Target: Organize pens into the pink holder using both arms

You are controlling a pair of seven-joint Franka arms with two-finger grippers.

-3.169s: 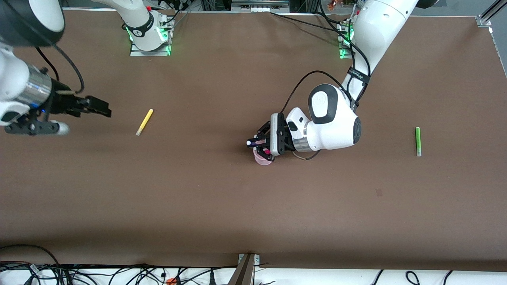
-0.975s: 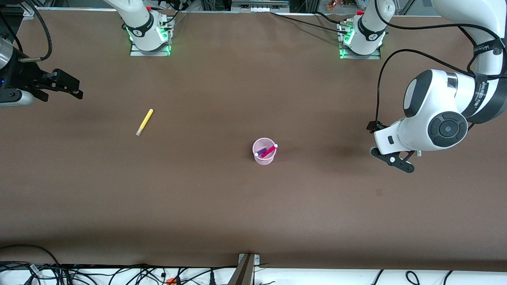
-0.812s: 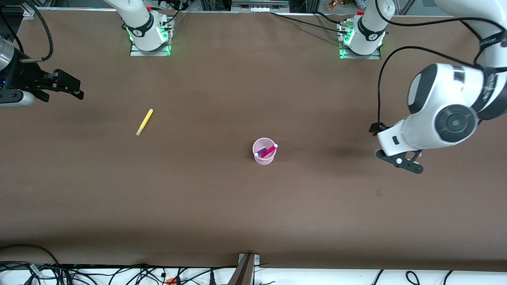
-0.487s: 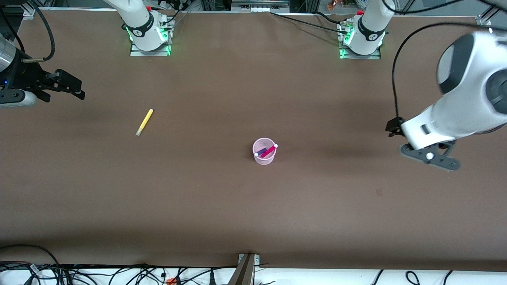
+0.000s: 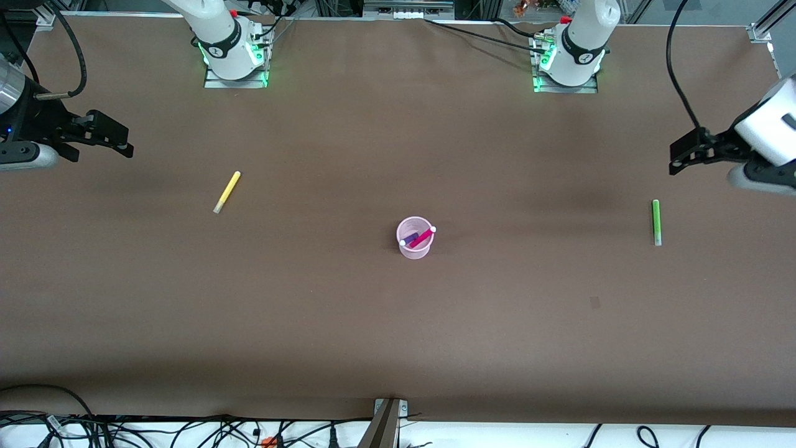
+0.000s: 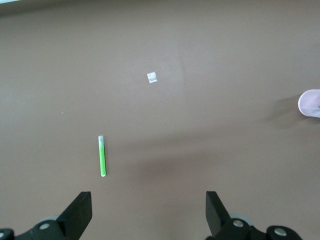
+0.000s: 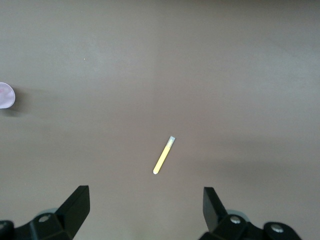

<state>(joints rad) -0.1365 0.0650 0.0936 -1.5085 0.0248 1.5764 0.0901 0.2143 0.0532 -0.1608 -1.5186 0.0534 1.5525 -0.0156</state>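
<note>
- Nearest the front camera: small pale pink round plastic cup, the pink holder (image 5: pixel 415 238), upright mid-desk on the brown desk (image 5: pixel 398 323); landmark for everything below.
- Inside the pink holder: slim magenta marker pen (image 5: pixel 423 237) and dark purple marker pen (image 5: pixel 409 239), both leaning, pale tips poking up past the rim.
- Slightly farther from the camera than the pink holder, well apart from it toward the left arm's end: slim bright green marker pen (image 5: pixel 655 221) flat on the desk, untouched.
- Farther again, well apart from the pink holder toward the right arm's end: slim yellow marker pen (image 5: pixel 227 191) lying at a slant, also untouched.
- Left hand (image 5: pixel 684 152), black two-finger, empty, fingers spread wide, up in the air close to the green pen's end of the desk.
- Right hand (image 5: pixel 115 138), same kind, empty, fingers spread wide, in the air toward the right arm's end, away from the pink holder.
- Half done by the look of it: two pens in, two out.
- Risks, as judged: thin pens flat on the desk likely to roll or skid out of a pinch closed off-centre; light holder, already loaded on one side, likely to tip if a pen or hand knocks the rim or the protruding tips.
</note>
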